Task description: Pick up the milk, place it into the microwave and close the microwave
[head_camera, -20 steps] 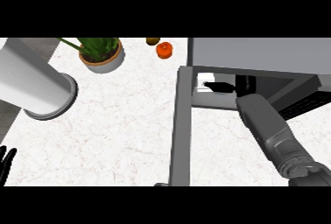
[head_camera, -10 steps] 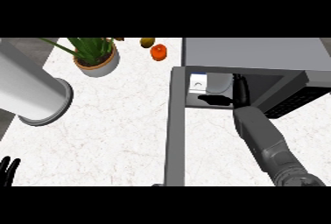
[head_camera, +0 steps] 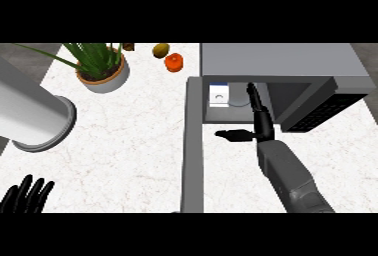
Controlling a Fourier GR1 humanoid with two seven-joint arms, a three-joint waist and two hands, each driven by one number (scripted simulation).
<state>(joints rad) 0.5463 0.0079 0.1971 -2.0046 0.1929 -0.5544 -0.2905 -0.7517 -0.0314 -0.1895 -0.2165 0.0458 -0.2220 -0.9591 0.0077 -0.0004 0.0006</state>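
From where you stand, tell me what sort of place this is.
Most likely a kitchen counter: a white marbled countertop carries an open microwave with a milk carton inside, a potted plant and an orange fruit.

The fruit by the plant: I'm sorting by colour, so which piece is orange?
The orange fruit, round and nearest the microwave. The piece behind it is yellow-green, and the brown one sits partly behind the plant.
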